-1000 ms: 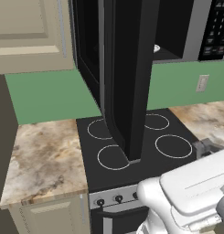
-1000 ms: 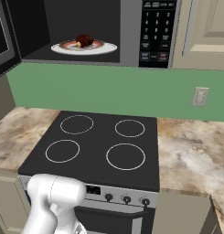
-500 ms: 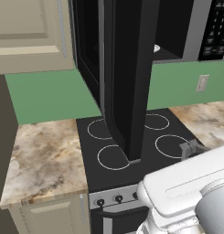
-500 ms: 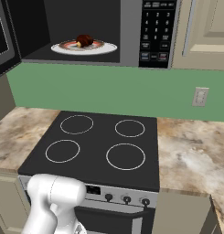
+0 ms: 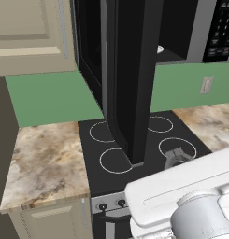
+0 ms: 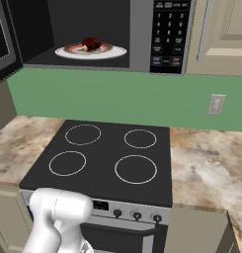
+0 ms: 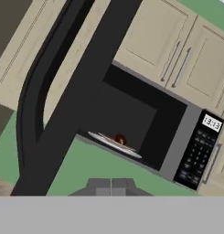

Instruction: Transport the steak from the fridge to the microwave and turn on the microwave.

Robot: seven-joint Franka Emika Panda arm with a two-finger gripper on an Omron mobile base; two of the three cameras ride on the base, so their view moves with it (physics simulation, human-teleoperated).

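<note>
The microwave (image 6: 138, 34) hangs above the stove with its door (image 5: 134, 70) swung wide open toward me. Inside, the steak (image 6: 92, 43) rests on a flat plate (image 6: 112, 51) with a reddish rim. The hand view shows the same steak (image 7: 119, 139) and plate (image 7: 131, 151) in the cavity, with the keypad (image 7: 195, 157) to the right. My gripper (image 5: 176, 158) hovers out in front of the stove, below and in front of the cavity. Its fingertips (image 7: 110, 186) sit together, shut on nothing. The fridge is out of view.
A black stove (image 6: 107, 158) with ring burners and front knobs (image 6: 137, 215) lies under the microwave. Marble counters (image 6: 206, 168) flank it, the left counter (image 5: 41, 158) among them. A wall outlet (image 6: 217, 105) sits on the green backsplash. Cream cabinets (image 5: 32, 32) border the microwave.
In the left base view my gripper has slid leftward in front of the stove's right burners and the arm has come further into the frame. Steak, plate and door have not moved.
</note>
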